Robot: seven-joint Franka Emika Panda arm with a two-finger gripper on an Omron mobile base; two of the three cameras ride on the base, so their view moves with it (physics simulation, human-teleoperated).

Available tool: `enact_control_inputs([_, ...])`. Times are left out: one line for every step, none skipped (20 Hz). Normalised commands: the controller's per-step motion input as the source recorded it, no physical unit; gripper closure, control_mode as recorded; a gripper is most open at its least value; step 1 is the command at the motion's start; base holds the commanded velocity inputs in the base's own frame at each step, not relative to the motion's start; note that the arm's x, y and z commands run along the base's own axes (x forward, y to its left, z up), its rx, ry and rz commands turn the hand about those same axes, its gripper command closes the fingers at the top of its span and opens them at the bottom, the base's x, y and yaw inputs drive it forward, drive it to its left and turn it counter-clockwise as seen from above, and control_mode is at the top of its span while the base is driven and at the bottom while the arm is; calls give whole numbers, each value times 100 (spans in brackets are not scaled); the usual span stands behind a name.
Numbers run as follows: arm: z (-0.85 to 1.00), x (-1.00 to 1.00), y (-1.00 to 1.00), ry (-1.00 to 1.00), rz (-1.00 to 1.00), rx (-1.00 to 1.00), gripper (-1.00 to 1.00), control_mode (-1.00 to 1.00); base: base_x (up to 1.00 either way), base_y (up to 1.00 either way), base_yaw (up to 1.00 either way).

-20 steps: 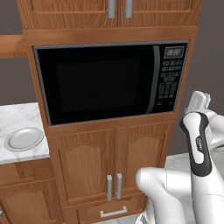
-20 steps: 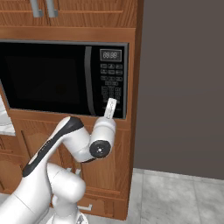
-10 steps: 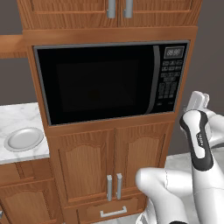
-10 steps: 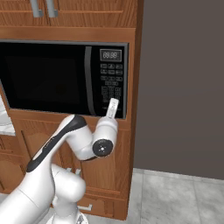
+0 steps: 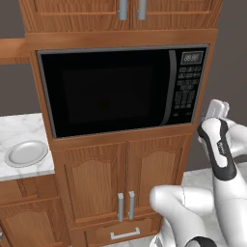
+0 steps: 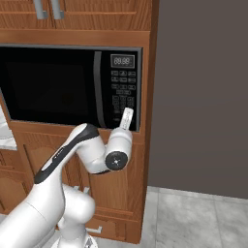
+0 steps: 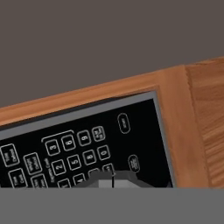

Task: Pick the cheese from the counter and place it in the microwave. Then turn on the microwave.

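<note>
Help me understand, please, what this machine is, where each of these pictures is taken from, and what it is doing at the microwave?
It is a white robot arm on a driving base in a rendered kitchen. Two cameras ride on the base, behind the arm to its left and right; a third sits on the hand. The gripper, jaws shut and holding nothing, points at the lower part of the button panel of the black microwave, whose door is closed. The hand view shows the number keys close up. On the marble counter lies a round grey plate.
</note>
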Motion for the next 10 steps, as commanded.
enact_control_inputs([-5,15,-3,1,0,0,100,-100,0,0,0])
enact_control_inputs([-5,15,-3,1,0,0,100,-100,0,0,0])
enact_control_inputs([-5,14,-2,1,0,0,100,-100,0,0,0])
enact_control_inputs([-6,15,-2,0,0,0,100,-100,0,0,0])
enact_control_inputs([-7,15,-2,0,0,0,100,-100,0,0,0])
enact_control_inputs([-7,16,-1,0,0,0,100,-100,0,0,0])
enact_control_inputs([-7,16,-1,0,0,0,100,-100,0,0,0])
enact_control_inputs([-8,16,-1,0,0,0,100,-100,0,0,0])
enact_control_inputs([-7,16,-1,0,0,0,100,-100,0,0,0])
enact_control_inputs([-6,16,-1,0,0,0,100,-100,0,0,0])
